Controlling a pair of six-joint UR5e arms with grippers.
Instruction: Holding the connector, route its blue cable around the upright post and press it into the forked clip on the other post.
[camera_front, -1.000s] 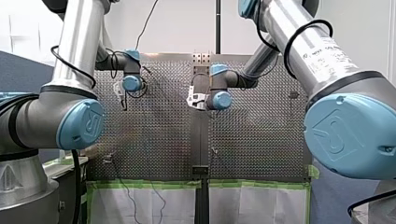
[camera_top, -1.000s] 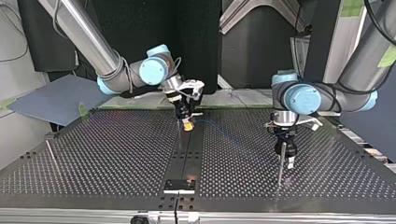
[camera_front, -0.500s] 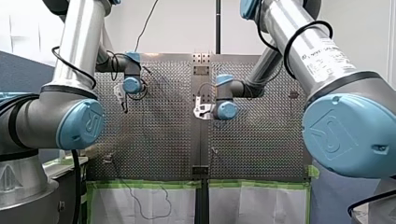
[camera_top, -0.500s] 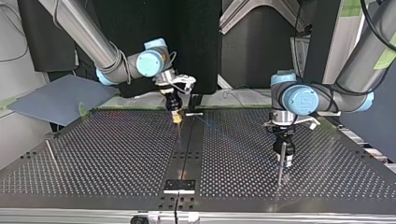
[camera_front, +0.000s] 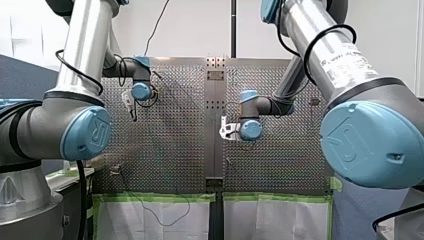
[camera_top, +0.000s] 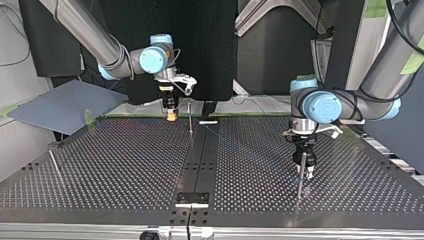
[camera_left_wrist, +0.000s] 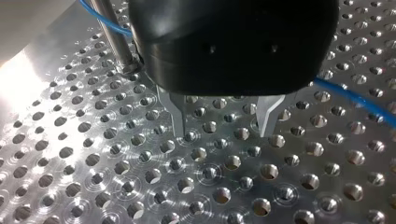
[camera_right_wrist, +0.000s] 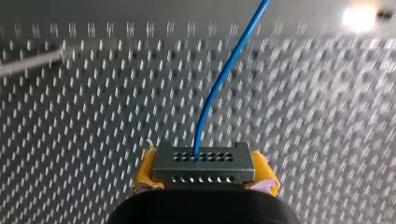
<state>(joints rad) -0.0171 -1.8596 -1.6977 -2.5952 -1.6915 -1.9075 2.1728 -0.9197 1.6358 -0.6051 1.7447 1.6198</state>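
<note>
On my right arm (camera_front: 320, 45), whose tool (camera_right_wrist: 205, 175) grips the connector (camera_right_wrist: 204, 162), the label (camera_front: 347, 57) is illegible.

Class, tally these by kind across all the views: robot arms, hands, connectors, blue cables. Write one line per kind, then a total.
Arms: 2 (left arm, right arm)
Hands: 2 (left hand, right hand)
Connector: 1
Blue cable: 1
Total: 6
</note>
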